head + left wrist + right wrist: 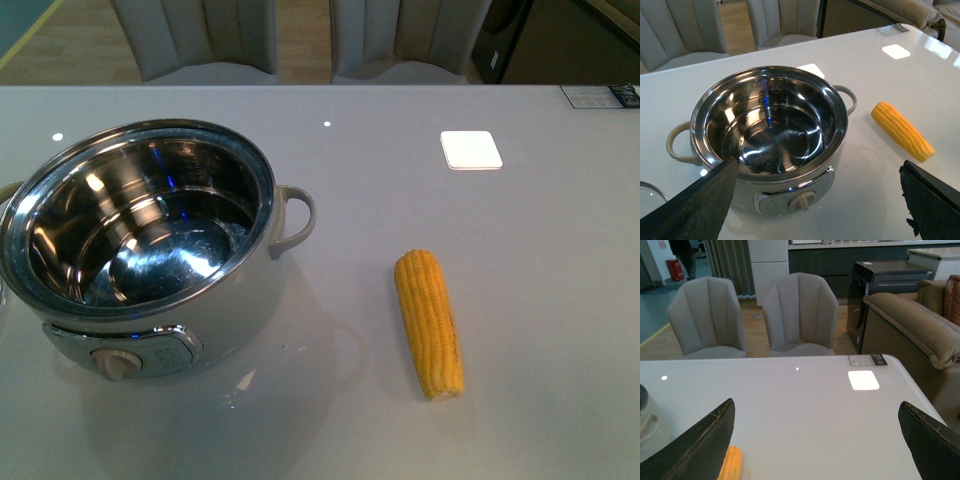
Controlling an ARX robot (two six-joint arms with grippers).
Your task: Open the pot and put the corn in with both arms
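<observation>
The pot (222,318) stands at the table's left with no lid on it, and its shiny steel bowl is empty. A bare yellow corn (429,322) lies flat on the table to the pot's right, apart from it. Neither arm shows in the front view. In the left wrist view my left gripper (815,200) is open above the pot (841,107), near its control knob (801,201), with the corn (902,131) off to one side. My right gripper (815,440) is open over bare table; the corn tip (731,463) peeks by one finger (700,445).
A square ceiling light's reflection shows at the back right of the table, with a printed card (600,96) at the far corner. Two grey chairs (195,40) stand behind the table. A curved glass edge (649,192) shows beside the pot.
</observation>
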